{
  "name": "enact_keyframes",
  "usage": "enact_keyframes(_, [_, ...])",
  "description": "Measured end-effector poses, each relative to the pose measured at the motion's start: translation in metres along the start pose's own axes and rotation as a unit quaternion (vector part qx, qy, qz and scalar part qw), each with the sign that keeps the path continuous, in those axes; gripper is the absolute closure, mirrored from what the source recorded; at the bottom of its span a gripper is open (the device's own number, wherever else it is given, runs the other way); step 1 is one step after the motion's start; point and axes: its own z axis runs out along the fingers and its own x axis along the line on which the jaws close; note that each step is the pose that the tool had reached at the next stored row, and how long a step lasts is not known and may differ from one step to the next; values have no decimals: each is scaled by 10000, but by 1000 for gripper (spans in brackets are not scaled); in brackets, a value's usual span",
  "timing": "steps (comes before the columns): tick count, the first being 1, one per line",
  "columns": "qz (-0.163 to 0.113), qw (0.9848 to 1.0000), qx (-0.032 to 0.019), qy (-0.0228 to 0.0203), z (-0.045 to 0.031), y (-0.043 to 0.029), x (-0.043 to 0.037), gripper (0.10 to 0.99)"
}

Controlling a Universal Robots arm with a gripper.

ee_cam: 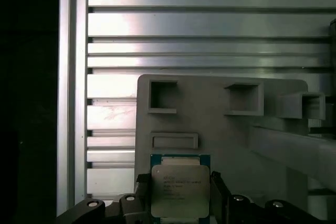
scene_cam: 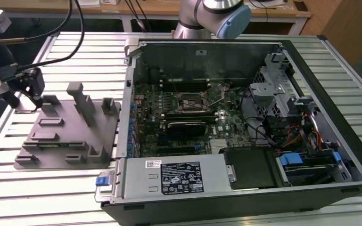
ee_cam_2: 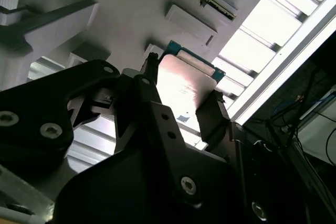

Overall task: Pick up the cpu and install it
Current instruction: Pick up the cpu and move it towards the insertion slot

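As gripper (ee_cam: pixel 179 182) hangs, jaws clamp cpu (ee_cam: pixel 180 192)

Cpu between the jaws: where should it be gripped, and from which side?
By two opposite side edges, coming straight down from above: the cpu is a thin flat square held face-up between the jaws, so its edges seem the only purchase.

You're looking at a silvery cpu (ee_cam: pixel 180 190) with a teal-green rim, black jaws, pale grey fixture (ee_cam: pixel 220 124), ribbed silver surface (ee_cam: pixel 210 24), green motherboard (scene_cam: pixel 187 106), black case (scene_cam: pixel 231 207) with blue clips (scene_cam: pixel 292 159), orange and yellow wires (scene_cam: pixel 317 140).
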Motion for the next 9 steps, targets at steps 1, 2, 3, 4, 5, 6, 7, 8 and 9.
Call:
enact_keyframes(1, [0, 10000, 0, -1, -23, 1, -1, 545])
enact_keyframes(2, [0, 10000, 0, -2, -46, 2, -1, 545])
enact_keyframes(3, [0, 10000, 0, -3, -70, 4, -2, 545])
enact_keyframes(4, [0, 10000, 0, -4, -95, 5, -2, 545])
enact_keyframes(5, [0, 10000, 0, -5, -119, 6, -3, 545])
enact_keyframes(6, [0, 10000, 0, -6, -143, 8, -4, 545])
enact_keyframes(7, [0, 10000, 0, -7, -168, 9, -4, 545])
enact_keyframes(8, [0, 10000, 0, -8, -196, 11, -5, 545])
enact_keyframes(9, [0, 10000, 0, -9, -220, 12, -6, 545])
